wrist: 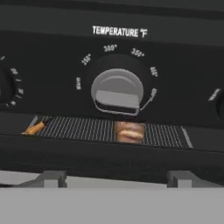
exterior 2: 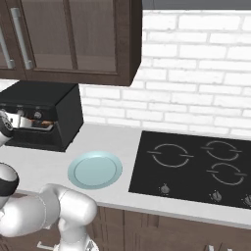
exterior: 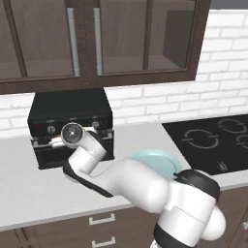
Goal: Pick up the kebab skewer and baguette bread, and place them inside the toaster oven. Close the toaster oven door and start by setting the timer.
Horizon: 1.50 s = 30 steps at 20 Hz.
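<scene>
Left base view: the oven [exterior: 72,127] sits mid-left on the surface [exterior: 29,193]; the plate [exterior: 162,162] lies centre. Hand view: door [wrist: 109,159] nearly up, baguette [wrist: 129,132] and skewer [wrist: 35,128] on the rack behind a narrow gap. Temperature knob [wrist: 117,92], stiff and smooth, wants pinching across its bar. Gripper [wrist: 116,178] is spread wide, empty, close below; little room.

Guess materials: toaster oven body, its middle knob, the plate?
Toaster oven: matte black, likely painted metal; no glare, white printed lettering. Middle knob: satin silver-grey, metal or plastic, unclear. Plate: pale blue-green, smooth, probably glazed ceramic.
</scene>
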### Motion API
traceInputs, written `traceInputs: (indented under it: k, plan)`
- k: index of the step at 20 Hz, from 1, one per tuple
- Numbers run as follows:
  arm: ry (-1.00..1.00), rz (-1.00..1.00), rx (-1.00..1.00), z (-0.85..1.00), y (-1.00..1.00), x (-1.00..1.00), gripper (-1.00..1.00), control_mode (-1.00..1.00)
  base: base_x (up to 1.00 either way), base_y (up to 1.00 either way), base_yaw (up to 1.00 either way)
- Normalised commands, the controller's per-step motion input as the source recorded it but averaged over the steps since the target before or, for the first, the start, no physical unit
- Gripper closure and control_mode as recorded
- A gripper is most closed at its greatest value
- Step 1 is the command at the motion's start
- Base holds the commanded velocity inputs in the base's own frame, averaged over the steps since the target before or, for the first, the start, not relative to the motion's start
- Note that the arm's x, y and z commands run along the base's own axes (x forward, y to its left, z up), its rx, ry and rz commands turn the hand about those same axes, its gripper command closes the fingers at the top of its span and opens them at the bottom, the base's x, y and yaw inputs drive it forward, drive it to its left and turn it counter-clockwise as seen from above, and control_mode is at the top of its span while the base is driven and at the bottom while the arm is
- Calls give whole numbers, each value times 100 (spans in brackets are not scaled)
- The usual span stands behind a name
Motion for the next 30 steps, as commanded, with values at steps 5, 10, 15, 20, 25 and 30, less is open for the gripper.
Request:
traceInputs:
  k: [5, 10, 15, 20, 25, 30]
  plan:
    - [0, -4, 0, -53, -22, 26, -100, -100, 0, 0, 0]
    - [0, -5, 0, -70, -18, 16, -100, -100, 0, 0, 0]
    - [0, -4, 0, -78, -18, 24, -100, -100, 0, 0, 0]
    - [0, -2, 0, -12, -16, -2, -100, -100, 0, 0, 0]
    - [-7, 0, 0, 12, -15, -49, -100, -100, 0, 0, 0]
    - [-9, 0, 0, 24, -11, -36, -100, -100, 0, 0, 0]
